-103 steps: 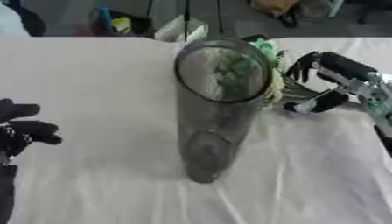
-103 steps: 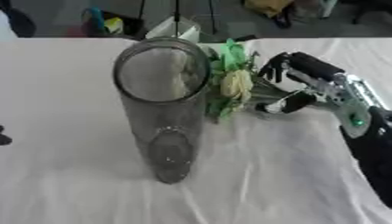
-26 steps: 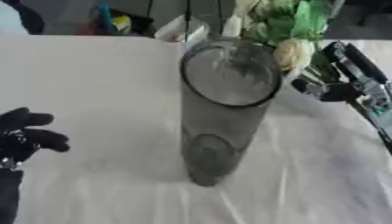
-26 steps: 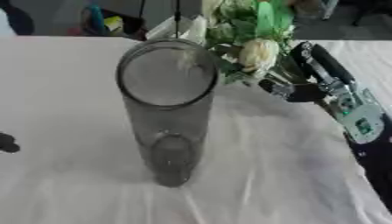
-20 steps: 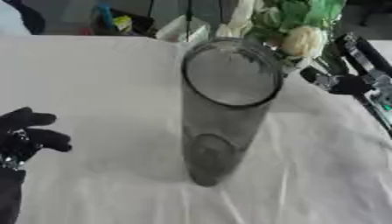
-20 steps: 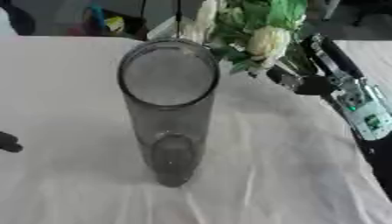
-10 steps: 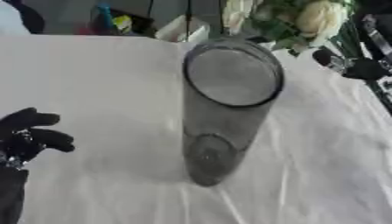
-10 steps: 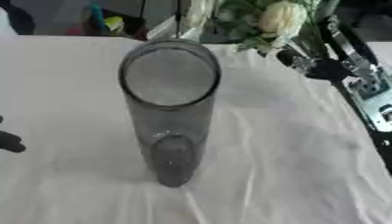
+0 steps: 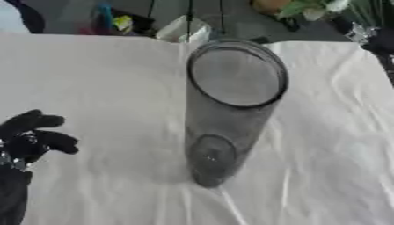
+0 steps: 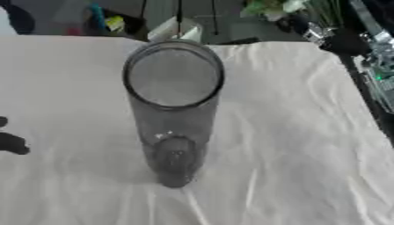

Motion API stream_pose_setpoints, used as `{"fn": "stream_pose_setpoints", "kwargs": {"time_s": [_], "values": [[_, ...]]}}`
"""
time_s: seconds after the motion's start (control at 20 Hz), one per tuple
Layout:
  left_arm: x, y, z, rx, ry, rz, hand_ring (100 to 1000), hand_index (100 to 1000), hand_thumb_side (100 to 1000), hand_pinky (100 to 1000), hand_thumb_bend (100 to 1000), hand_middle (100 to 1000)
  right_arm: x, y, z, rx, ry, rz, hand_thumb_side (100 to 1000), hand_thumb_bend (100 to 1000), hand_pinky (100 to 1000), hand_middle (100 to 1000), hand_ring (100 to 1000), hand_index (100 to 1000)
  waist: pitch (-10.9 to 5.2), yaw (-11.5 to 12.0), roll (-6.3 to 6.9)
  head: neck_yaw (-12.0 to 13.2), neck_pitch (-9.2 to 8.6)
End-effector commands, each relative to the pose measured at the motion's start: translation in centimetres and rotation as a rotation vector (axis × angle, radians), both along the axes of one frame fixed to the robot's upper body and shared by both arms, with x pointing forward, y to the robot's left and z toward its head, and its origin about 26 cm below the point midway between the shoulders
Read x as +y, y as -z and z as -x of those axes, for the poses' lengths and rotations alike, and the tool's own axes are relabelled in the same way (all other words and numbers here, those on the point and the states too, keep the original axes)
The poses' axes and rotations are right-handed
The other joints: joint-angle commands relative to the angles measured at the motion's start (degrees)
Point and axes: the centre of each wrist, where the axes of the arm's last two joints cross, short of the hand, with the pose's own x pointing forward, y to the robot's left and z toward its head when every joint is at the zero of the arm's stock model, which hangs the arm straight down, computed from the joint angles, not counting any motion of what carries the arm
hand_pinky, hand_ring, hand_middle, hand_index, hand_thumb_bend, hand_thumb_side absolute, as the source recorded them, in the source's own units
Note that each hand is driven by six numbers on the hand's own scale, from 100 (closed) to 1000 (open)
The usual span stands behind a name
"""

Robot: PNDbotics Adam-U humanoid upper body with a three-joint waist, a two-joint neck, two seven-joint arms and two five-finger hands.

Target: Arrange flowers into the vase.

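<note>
A tall clear glass vase (image 9: 231,110) stands upright in the middle of the white-clothed table (image 9: 100,88), its round mouth empty. The bunch of flowers (image 10: 271,6), green leaves and pale blooms, hangs in the air at the top edge, behind and to the right of the vase, mostly cut off by the picture. Thin green stems (image 10: 332,13) run down into my right hand (image 10: 338,41), which is shut on them at the upper right. My left hand (image 9: 31,136) rests at the lower left with relaxed fingers, holding nothing.
Beyond the table's far edge lie a small clear box (image 9: 184,30) and coloured clutter (image 9: 115,19) on a dark floor. The cloth is wrinkled to the right of the vase.
My right hand has lifted the flowers from beside the vase's mouth up and back to the top edge, so most of the blooms have left the picture. Vase and left hand stay put.
</note>
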Motion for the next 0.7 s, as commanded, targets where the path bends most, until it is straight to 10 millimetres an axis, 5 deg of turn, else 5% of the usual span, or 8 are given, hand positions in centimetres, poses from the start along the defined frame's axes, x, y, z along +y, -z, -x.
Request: {"fn": "stream_pose_setpoints", "kwargs": {"time_s": [0.05, 0.55, 0.6, 0.65, 0.7], "values": [[-0.1, -0.5, 0.3, -0.019, 0.011, -0.007, 630, 874, 1000, 588, 120, 724, -0.2, -2.6, 1.3, -0.052, 0.007, 0.013, 616, 539, 164, 100, 100, 100, -2.72, -0.07, -0.76, -0.06, -0.2], [0.1, -0.3, 0.4, -0.003, 0.02, -0.006, 631, 874, 1000, 589, 121, 726, 4.4, -7.1, 0.9, -0.165, -0.117, -0.272, 573, 456, 139, 100, 100, 100, -4.49, 0.0, -1.05, -0.88, 1.1], [0.1, -0.3, 0.4, -0.002, 0.021, -0.006, 631, 874, 1000, 589, 121, 726, 4.8, -7.3, 0.9, -0.172, -0.129, -0.296, 635, 686, 134, 100, 100, 100, -4.57, 0.03, -1.06, -1.03, 1.13], [0.1, -0.3, 0.4, 0.0, 0.022, -0.005, 631, 874, 1000, 589, 121, 726, 5.2, -7.6, 0.9, -0.184, -0.146, -0.322, 557, 418, 132, 100, 100, 100, -4.75, 0.09, -1.07, -1.31, 1.21], [0.2, -0.2, 0.4, 0.002, 0.023, -0.005, 631, 874, 1000, 589, 121, 726, 5.7, -8.0, 0.9, -0.192, -0.163, -0.348, 553, 409, 131, 100, 100, 100, -4.91, 0.13, -1.08, -1.49, 1.3]]}}
